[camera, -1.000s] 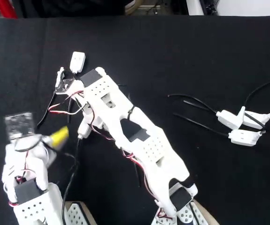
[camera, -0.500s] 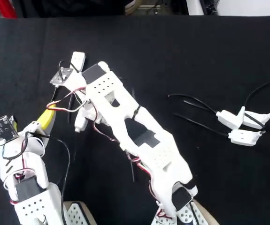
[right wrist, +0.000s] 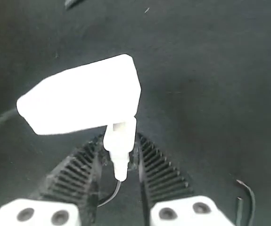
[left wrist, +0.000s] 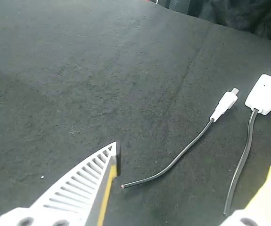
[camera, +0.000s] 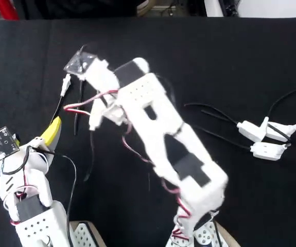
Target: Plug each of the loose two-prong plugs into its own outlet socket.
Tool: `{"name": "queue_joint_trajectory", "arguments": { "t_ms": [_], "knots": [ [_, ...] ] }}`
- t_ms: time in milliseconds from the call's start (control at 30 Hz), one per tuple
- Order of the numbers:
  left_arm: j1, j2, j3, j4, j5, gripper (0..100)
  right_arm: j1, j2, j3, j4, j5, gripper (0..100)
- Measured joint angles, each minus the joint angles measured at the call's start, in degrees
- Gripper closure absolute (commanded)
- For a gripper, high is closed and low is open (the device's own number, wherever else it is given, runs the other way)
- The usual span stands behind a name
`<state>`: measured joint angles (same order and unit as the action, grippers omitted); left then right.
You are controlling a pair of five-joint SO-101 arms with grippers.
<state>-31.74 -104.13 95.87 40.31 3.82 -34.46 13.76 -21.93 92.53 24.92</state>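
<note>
Upper left, loose plug points prongs away from your spread left gripper; right gripper pinches a white connector

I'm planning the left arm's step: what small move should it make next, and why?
Probably ease the open left gripper forward to the loose plug and close on it: it lies unplugged on the table, while the right gripper holds a plug that is in a socket.
</note>
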Motion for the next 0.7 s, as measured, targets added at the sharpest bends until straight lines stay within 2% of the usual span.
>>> {"name": "queue_joint_trajectory", "arguments": {
  "t_ms": [367,700],
  "knots": [
    [0.0,0.0,0.0,0.0,0.0,54,0.88,-38.68,30.15,-8.62,-0.26,98.7],
    [3.34,0.0,0.0,2.64,-2.64,54,10.2,-41.93,43.43,-7.03,11.08,98.7]
  ]
}}
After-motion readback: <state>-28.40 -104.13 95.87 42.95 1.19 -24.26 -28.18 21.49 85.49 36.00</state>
